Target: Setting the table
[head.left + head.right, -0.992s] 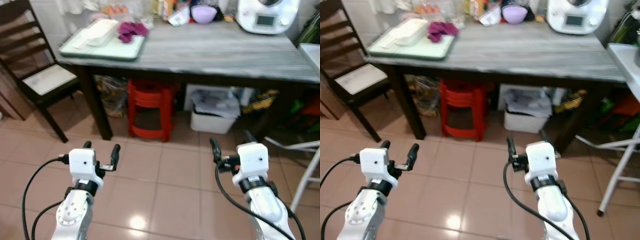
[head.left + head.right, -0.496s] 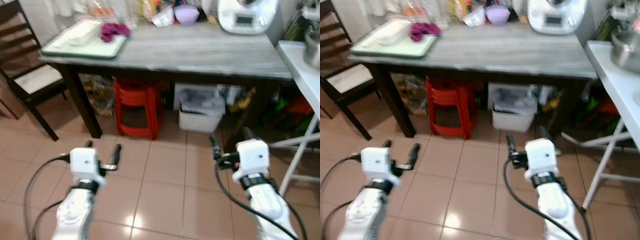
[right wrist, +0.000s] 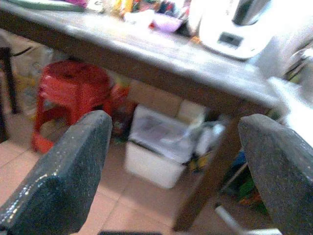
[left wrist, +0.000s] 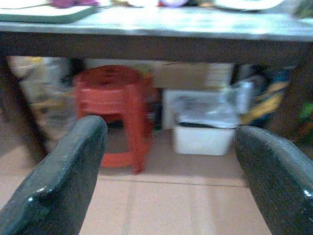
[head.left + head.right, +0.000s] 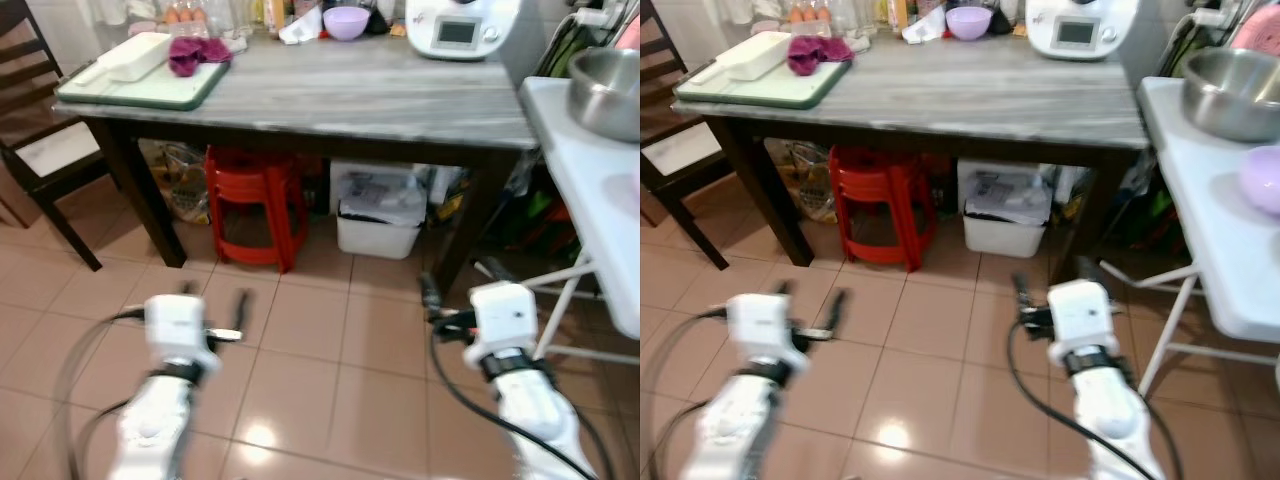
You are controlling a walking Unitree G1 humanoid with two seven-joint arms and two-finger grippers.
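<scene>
White arms forward (fingers spread)

The table [image 5: 380,90] has a matt grey wood-grain top on dark legs, and the floor [image 5: 310,370] is glossy pinkish tile that throws back a lamp glare. The stool [image 5: 255,195] under it looks like smooth red plastic, the bin [image 5: 380,215] like white plastic, and the crumpled purple cloth [image 5: 195,55] lies on a smooth pale green tray [image 5: 150,92]. The bowl [image 5: 605,90] at the right is brushed metal, the appliance [image 5: 460,25] is shiny white plastic, and the finger pads [image 3: 63,166] look black and finely rough.
</scene>
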